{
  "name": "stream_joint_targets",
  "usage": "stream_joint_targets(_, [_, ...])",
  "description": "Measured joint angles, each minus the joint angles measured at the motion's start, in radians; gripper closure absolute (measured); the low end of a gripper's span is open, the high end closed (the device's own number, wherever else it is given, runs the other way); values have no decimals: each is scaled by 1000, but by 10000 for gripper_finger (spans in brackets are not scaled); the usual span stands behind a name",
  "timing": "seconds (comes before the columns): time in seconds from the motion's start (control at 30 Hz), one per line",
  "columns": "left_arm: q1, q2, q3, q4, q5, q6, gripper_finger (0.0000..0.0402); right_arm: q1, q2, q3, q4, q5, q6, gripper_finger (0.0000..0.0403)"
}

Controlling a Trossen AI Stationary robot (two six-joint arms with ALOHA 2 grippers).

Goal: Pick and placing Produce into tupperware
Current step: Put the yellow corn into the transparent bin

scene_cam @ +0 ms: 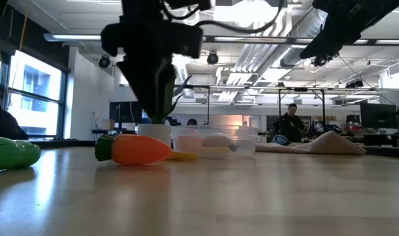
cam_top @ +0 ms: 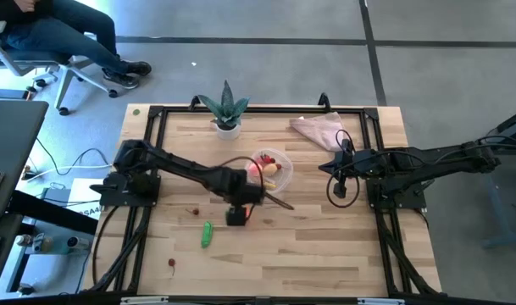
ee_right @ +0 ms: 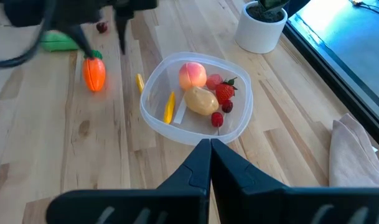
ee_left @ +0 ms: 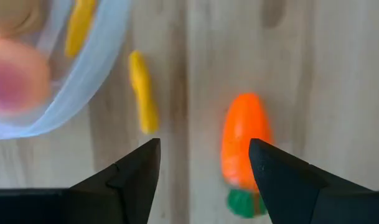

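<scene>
My left gripper (ee_left: 201, 165) is open and points down over the orange carrot (ee_left: 242, 140), which lies flat on the table with its green top (ee_left: 241, 203) toward the fingers. In the low view the left gripper (scene_cam: 154, 108) stands just above the carrot (scene_cam: 139, 149) and touches nothing. A loose yellow piece (ee_left: 144, 99) lies between the carrot and the clear round tupperware (ee_right: 153, 118). Inside the tupperware are a peach (ee_right: 192, 75), a potato (ee_right: 201, 101), red berries and another yellow piece. The green cucumber (cam_top: 207, 235) lies nearer the table's near edge. My right gripper (ee_right: 209, 149) is shut and waits right of the tupperware.
A spiky plant in a white pot (cam_top: 227, 112) stands at the far edge, with a pinkish cloth (cam_top: 319, 130) to its right. Two loose red berries (cam_top: 192, 212) (cam_top: 171, 263) lie on the left half of the table. A black frame (cam_top: 156, 110) borders the table, and a seated person shows beyond it.
</scene>
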Motion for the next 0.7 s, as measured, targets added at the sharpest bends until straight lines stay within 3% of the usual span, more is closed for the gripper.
stream_joint_targets(0.23, [79, -92, -175, 241, 11, -30, 193, 0, 0, 0, -11, 0, 0, 402])
stream_joint_targets(0.7, [91, -99, -299, 399, 11, -55, 203, 0, 0, 0, -16, 0, 0, 402])
